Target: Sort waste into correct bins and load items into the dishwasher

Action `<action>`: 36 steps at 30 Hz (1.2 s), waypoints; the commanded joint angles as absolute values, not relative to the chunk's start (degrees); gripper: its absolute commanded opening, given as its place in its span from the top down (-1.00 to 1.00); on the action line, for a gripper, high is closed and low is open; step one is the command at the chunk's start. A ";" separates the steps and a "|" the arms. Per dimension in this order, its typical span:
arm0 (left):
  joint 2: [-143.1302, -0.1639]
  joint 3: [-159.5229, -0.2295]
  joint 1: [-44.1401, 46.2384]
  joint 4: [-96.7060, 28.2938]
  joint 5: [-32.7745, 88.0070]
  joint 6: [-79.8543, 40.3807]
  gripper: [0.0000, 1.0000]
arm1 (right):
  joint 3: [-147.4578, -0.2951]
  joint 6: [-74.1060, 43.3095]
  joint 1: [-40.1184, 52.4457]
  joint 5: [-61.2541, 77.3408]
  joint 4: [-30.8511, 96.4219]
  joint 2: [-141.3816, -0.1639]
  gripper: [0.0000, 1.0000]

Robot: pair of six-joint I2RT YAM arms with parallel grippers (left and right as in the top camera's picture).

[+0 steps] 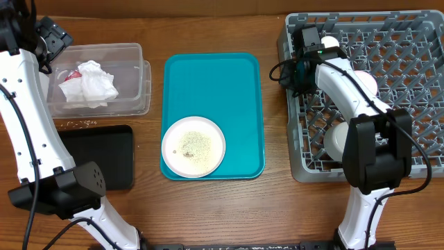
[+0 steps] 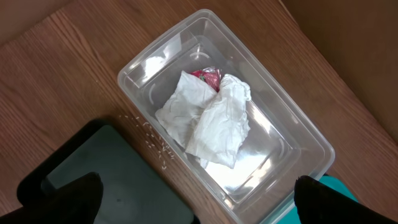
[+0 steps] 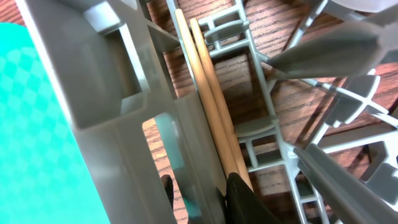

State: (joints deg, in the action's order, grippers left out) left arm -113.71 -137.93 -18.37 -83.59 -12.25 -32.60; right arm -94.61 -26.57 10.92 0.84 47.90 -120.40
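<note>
Right arm reaches over grey dish rack [image 1: 416, 48] left edge; right gripper [image 3: 202, 199] at wooden chopsticks [image 3: 208, 93], grip cannot tell. Left arm high, left gripper [image 2: 199, 199] spread wide above clear tub [image 2: 292, 140]. Teal tray [image 1: 211, 83] holds white plate [image 1: 212, 131] with rice grains [image 1: 194, 146]; tub holds crumpled napkins [image 2: 211, 121], red wrapper [image 2: 208, 76].

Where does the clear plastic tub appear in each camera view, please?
Overhead: the clear tub sits at upper left.
Left wrist: the tub fills the middle.
Right wrist: not in view.
Shared landmark: the teal tray, beside the tub overhead, at the left edge in the right wrist view.
</note>
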 commanded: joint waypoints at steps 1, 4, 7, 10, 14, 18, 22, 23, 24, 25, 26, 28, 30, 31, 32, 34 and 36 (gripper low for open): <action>-114.10 -137.84 -17.98 -83.61 -12.38 -31.92 -1.00 | -96.55 -41.50 10.24 14.28 48.36 -119.48 0.49; -114.10 -137.84 -17.98 -83.61 -12.38 -31.92 -1.00 | -96.57 -40.01 10.28 15.79 48.82 -119.48 0.35; -114.10 -137.84 -17.98 -83.61 -12.38 -31.92 -1.00 | -96.62 -39.94 10.28 15.66 50.15 -119.17 0.15; -114.10 -137.84 -17.98 -83.61 -12.38 -31.92 -1.00 | -96.64 -38.68 10.28 15.46 50.87 -118.19 -0.02; -114.10 -137.84 -17.98 -83.61 -12.38 -31.92 -1.00 | -97.27 -38.46 10.28 15.05 51.70 -115.96 -0.24; -114.10 -137.84 -17.98 -83.61 -12.38 -31.92 -1.00 | -99.57 -36.29 10.22 14.83 54.22 -113.23 -0.35; -114.10 -137.84 -17.98 -83.61 -12.38 -31.92 -1.00 | -103.70 -32.62 10.22 11.57 58.52 -111.00 -0.36; -114.10 -137.84 -17.98 -83.61 -12.38 -31.92 -1.00 | -105.10 -30.22 10.22 11.40 59.75 -110.37 -0.36; -114.10 -137.84 -17.98 -83.61 -12.38 -31.92 -1.00 | -106.26 -28.23 10.22 11.44 60.84 -109.89 -0.36; -114.10 -137.84 -17.98 -83.61 -12.38 -31.92 -1.00 | -107.35 -26.44 10.24 11.46 61.95 -109.38 -0.36; -114.10 -137.84 -17.98 -83.61 -12.38 -31.92 -1.00 | -108.57 -24.27 10.35 11.64 63.24 -108.77 -0.36; -114.10 -137.84 -17.98 -83.61 -12.38 -31.92 -1.00 | -110.37 -20.82 10.81 12.16 65.28 -107.92 -0.45; -114.10 -137.84 -17.98 -83.61 -12.38 -31.92 -1.00 | -111.18 -17.58 11.68 14.31 66.74 -107.18 -0.59; -114.10 -137.84 -17.98 -83.61 -12.38 -31.92 -1.00 | -111.18 -16.29 12.21 15.73 67.29 -106.89 -0.63; -114.10 -137.84 -17.98 -83.61 -12.38 -31.92 -1.00 | -111.18 -15.57 12.86 16.99 67.92 -106.87 -0.64; -114.10 -137.84 -17.98 -83.61 -12.38 -31.92 -1.00 | -111.07 -14.48 14.63 19.55 69.43 -106.89 -0.64; -114.10 -137.84 -17.98 -83.59 -12.38 -31.92 -1.00 | -110.67 -14.41 17.08 19.79 70.50 -106.89 -0.64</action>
